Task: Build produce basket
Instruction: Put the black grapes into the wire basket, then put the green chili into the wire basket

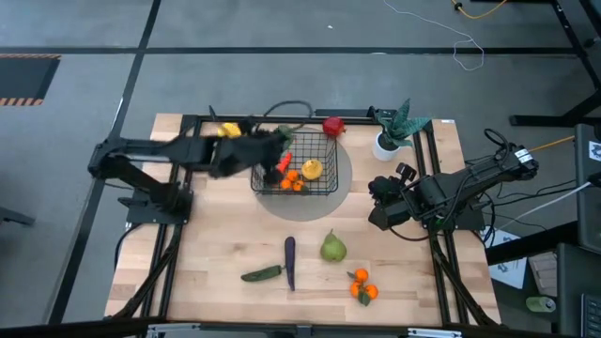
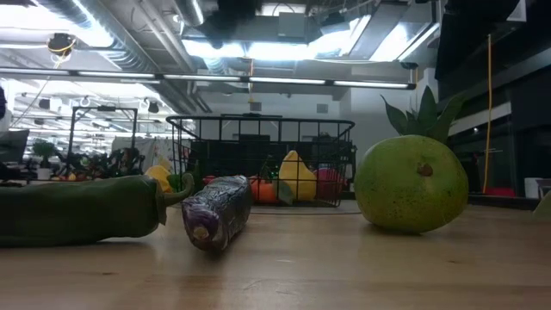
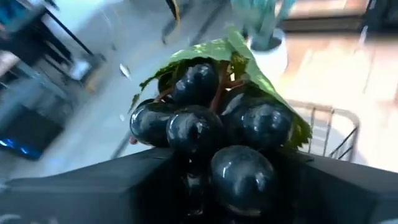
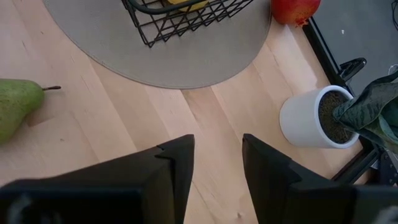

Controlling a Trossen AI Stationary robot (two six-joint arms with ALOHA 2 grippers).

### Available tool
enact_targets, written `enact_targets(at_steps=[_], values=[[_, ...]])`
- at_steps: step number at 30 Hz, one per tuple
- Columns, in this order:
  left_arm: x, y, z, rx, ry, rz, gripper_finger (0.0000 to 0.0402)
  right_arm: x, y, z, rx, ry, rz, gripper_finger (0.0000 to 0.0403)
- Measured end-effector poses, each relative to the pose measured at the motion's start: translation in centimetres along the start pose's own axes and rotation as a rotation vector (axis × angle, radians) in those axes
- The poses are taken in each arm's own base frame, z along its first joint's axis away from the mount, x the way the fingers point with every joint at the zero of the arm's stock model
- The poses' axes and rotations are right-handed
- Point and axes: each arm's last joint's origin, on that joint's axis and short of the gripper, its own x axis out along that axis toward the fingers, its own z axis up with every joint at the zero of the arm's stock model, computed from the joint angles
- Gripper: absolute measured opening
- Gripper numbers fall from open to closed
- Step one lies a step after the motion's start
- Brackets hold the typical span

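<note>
Grapes [image 3: 214, 134] fill the left wrist view, a dark bunch with a green leaf clamped in the left claw [image 1: 268, 150], which hangs over the back-left edge of the basket [image 1: 326, 184]. That black wire basket sits on a grey round mat [image 4: 186, 56] toward the back of the bench [image 1: 216, 253] and already holds a carrot [image 1: 285, 162], a yellow fruit [image 1: 312, 169] and tangerines [image 1: 293, 184]. Judging by this, the step in hand is delivering the grapes; the next move calls for lowering them inside the wire walls and parting the fingers.

Outside the basket lie a red fruit [image 1: 332, 126] just behind it, another yellow fruit [image 1: 228, 130] at the back left, and, toward the front, an eggplant [image 1: 289, 260], a green pepper [image 1: 261, 274], a pear [image 1: 332, 247] and more tangerines [image 1: 362, 288].

At the bench's right side the right claw [image 4: 217, 165] waits, fingers parted and empty, near the potted plant [image 1: 394, 131].
</note>
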Motion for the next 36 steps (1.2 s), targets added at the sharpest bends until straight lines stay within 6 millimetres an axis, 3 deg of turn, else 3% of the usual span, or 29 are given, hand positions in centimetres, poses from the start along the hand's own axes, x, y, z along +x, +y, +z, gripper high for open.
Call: enact_targets(at_steps=[3,8,26,32,36], values=[[2.9,1.6,-0.5,-0.072,0.064,-0.041,0.0175,0.0,0.0,0.0,-0.002,0.002,-0.001,0.0126],[4.8,2.5,-1.3,-0.123,0.132,-0.160,0.0204,0.0,0.0,0.0,-0.005,0.004,-0.003,0.0126],[4.5,3.0,-2.5,-0.112,0.248,-0.124,0.0209,0.0,-0.1,-0.1,-0.027,0.005,-0.005,0.0126],[3.2,1.5,-4.2,-0.192,0.466,-0.289,0.0209,0.0,-0.1,0.0,-0.027,0.004,-0.004,0.0126],[2.7,-1.4,-6.2,-0.240,0.596,-0.433,0.0208,0.0,0.0,0.0,-0.026,0.003,-0.004,0.0126]])
